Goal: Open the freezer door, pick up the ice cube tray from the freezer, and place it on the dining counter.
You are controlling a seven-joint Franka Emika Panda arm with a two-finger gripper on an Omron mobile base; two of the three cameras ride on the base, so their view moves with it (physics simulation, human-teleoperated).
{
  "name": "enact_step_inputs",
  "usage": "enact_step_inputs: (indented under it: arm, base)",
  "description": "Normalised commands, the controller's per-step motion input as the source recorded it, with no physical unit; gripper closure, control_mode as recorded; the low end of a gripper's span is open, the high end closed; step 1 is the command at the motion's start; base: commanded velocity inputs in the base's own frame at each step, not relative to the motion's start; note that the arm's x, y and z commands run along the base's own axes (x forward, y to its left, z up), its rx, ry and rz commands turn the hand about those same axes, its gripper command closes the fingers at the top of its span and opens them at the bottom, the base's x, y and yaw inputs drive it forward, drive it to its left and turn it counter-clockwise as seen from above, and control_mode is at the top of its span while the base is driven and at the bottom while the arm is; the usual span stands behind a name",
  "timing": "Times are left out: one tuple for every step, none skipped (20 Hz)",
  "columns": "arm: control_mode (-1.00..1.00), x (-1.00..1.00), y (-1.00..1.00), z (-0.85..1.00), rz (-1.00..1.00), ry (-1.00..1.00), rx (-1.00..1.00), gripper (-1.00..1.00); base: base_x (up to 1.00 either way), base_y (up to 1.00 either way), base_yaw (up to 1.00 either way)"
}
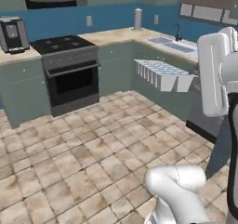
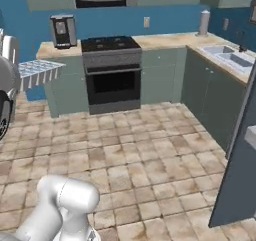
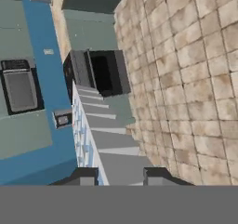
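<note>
The ice cube tray (image 1: 160, 74), white with pale blue cells, hangs in the air above the tiled floor, level and at about counter height. It also shows at the left of the right base view as the ice cube tray (image 2: 37, 69). In the hand view my gripper (image 3: 120, 176) is shut on the tray's near end, and the ice cube tray (image 3: 107, 130) runs away from the fingertips (image 3: 82, 176). The freezer door (image 2: 239, 150) stands open at the right edge, slate-blue, with a light grey bin on its inner face. The freezer and the dining counter are out of view.
A black oven with stovetop (image 1: 69, 74) stands in the back cabinets, a toaster-like appliance (image 1: 13, 32) to its left. A sink (image 1: 169, 44) sits in the right-hand worktop, well beyond the tray. Open tiled floor (image 1: 83, 153) spreads in front of the base.
</note>
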Motion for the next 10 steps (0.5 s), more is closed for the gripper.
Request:
enact_step_inputs:
  arm:
    - [1.0,0.0,0.0,0.0,0.0,0.0,0.0,1.0]
    - [1.0,0.0,0.0,0.0,0.0,0.0,0.0,1.0]
    - [1.0,0.0,0.0,0.0,0.0,0.0,0.0,1.0]
    - [1.0,0.0,0.0,0.0,0.0,0.0,0.0,1.0]
    - [1.0,0.0,0.0,0.0,0.0,0.0,0.0,1.0]
    - [1.0,0.0,0.0,0.0,0.0,0.0,0.0,1.0]
    - [1.0,0.0,0.0,0.0,0.0,0.0,0.0,1.0]
    - [1.0,0.0,0.0,0.0,0.0,0.0,0.0,1.0]
    - [1.0,0.0,0.0,0.0,0.0,0.0,0.0,1.0]
    - [1.0,0.0,0.0,0.0,0.0,0.0,0.0,1.0]
  base:
    - [-0.33,-0.05,1.0]
    - [-0.29,-0.01,1.0]
    - [-0.24,-0.01,1.0]
    - [-0.23,0.0,1.0]
    - [-0.23,0.0,1.0]
    - [-0.22,0.0,1.0]
    - [-0.21,0.0,1.0]
    - [-0.18,0.0,1.0]
    - [-0.14,0.0,1.0]
    - [-0.02,0.0,1.0]
